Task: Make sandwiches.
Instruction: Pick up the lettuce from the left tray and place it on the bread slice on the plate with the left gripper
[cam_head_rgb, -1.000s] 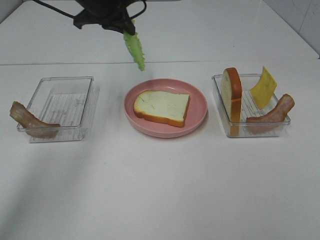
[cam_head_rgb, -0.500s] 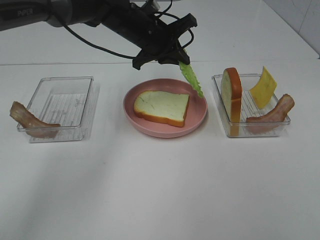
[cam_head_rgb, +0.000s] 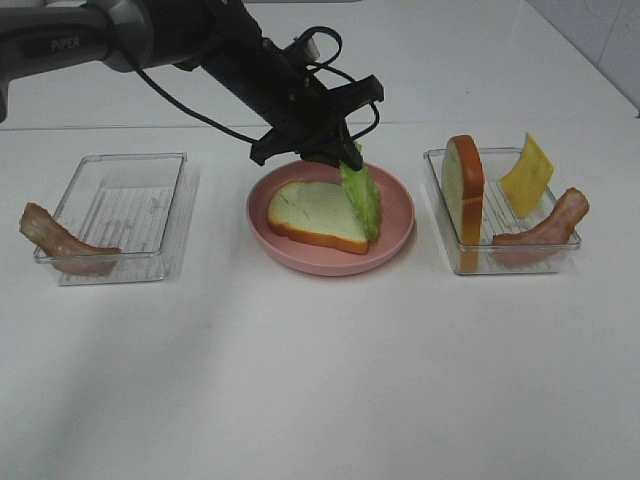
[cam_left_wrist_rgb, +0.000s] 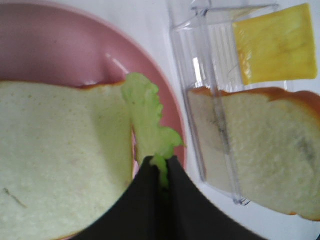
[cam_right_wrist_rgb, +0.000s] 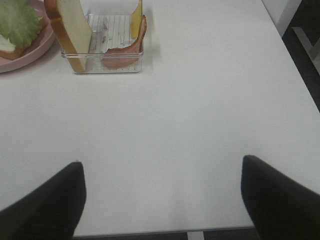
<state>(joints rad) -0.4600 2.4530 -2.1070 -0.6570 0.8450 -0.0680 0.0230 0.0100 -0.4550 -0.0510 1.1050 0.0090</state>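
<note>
My left gripper (cam_head_rgb: 345, 150) is shut on a green lettuce leaf (cam_head_rgb: 363, 195) that hangs down onto the right end of a white bread slice (cam_head_rgb: 315, 213) lying on the pink plate (cam_head_rgb: 395, 235). The left wrist view shows the fingers (cam_left_wrist_rgb: 150, 175) pinching the leaf (cam_left_wrist_rgb: 147, 117) over the slice (cam_left_wrist_rgb: 55, 155). A second bread slice (cam_head_rgb: 465, 195) stands upright in the right clear tray (cam_head_rgb: 550, 248), with a yellow cheese square (cam_head_rgb: 527, 175) and a bacon strip (cam_head_rgb: 545, 228). Another bacon strip (cam_head_rgb: 60, 240) leans on the left tray (cam_head_rgb: 125, 205). My right gripper (cam_right_wrist_rgb: 160, 190) is open and empty over bare table.
The right wrist view shows the right tray (cam_right_wrist_rgb: 107, 67) and the plate's edge (cam_right_wrist_rgb: 35, 50) far ahead of the gripper, with the table's edge and the floor (cam_right_wrist_rgb: 305, 40) at the side.
My left arm swung from the back of the table over to the plate and lowered the lettuce, which now rests against the bread slice's right end.
</note>
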